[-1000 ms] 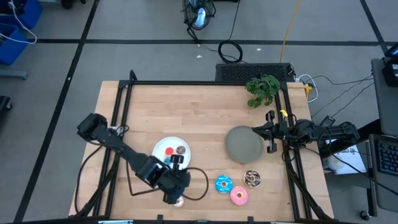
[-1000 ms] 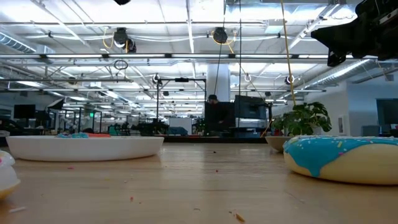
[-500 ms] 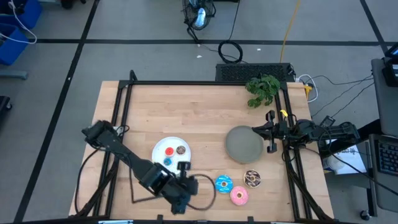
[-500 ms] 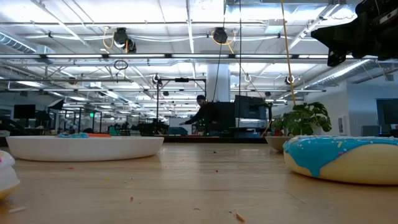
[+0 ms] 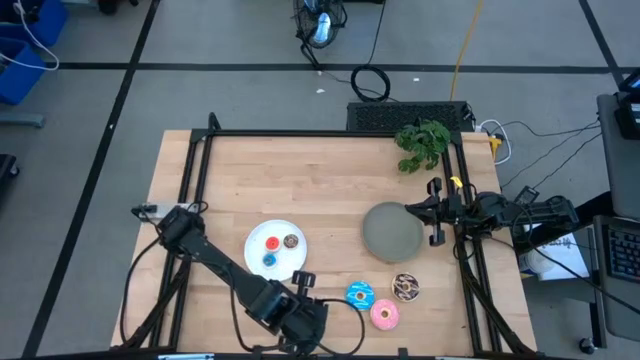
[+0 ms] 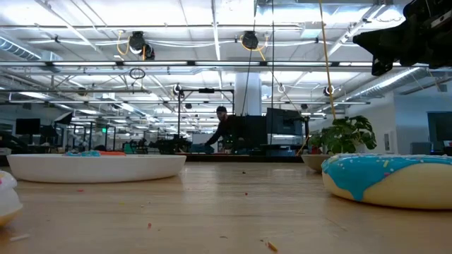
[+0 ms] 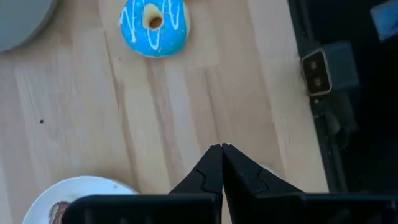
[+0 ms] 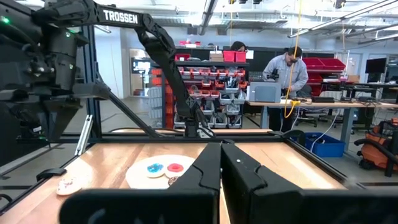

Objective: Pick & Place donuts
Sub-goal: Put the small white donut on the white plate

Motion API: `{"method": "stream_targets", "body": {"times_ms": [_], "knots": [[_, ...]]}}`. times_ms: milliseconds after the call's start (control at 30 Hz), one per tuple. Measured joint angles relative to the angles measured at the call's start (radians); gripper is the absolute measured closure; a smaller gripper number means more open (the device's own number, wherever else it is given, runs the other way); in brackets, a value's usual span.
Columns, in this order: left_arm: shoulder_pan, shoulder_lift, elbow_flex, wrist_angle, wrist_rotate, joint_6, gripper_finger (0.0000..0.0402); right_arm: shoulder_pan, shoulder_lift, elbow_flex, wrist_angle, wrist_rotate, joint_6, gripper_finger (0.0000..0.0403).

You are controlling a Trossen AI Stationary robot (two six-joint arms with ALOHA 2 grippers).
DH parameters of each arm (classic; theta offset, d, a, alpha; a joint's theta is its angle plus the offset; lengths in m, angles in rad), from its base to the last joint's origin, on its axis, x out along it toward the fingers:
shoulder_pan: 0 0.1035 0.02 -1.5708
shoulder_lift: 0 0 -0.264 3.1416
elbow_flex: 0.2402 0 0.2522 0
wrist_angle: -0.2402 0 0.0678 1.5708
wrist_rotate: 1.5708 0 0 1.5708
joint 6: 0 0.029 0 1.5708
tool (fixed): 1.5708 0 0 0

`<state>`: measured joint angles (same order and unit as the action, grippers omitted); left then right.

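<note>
Blue donut point(image 7: 154, 26) lies on the wood table point(image 5: 300, 190). Left gripper point(image 7: 217, 149) hangs near it, clenched and empty. Right gripper point(image 8: 221, 148) waits at the table's right edge, clenched too.

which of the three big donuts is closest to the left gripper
The blue donut: it lies right beside the left gripper, while the pink donut and brown sprinkled donut lie beyond it.

Wooden table point(image 5: 320, 190): light planked top inside a black frame. White plate point(image 5: 258, 240) at about 9 o'clock from table centre. Grey plate point(image 5: 390, 232) at about 4 o'clock, inverted or dome-like. Green plant point(image 5: 422, 142) at the 1 o'clock corner. Coiled black cable point(image 5: 370, 82) on the floor beyond, at 12 o'clock. A person point(image 8: 287, 67) stands at a bench in the background room.
</note>
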<state>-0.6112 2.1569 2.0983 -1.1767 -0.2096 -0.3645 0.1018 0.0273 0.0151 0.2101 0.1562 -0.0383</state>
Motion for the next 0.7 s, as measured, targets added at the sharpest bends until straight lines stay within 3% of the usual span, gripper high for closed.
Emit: {"method": "stream_targets", "body": {"times_ms": [233, 433, 700], "knots": [[-0.012, -0.001, -0.024, -0.048, 0.099, -0.014, 0.0388, 0.000, 0.000, 0.000, 0.001, 0.000, 0.000, 0.0403], [-0.058, 0.017, -0.053, -0.054, 0.127, 0.090, 0.0387, 0.000, 0.000, 0.000, 0.002, 0.000, 0.000, 0.0403], [-0.080, 0.024, -0.053, -0.045, 0.081, 0.004, 0.0310, 0.000, 0.000, 0.000, 0.009, 0.003, -0.002, 0.0403]]}}
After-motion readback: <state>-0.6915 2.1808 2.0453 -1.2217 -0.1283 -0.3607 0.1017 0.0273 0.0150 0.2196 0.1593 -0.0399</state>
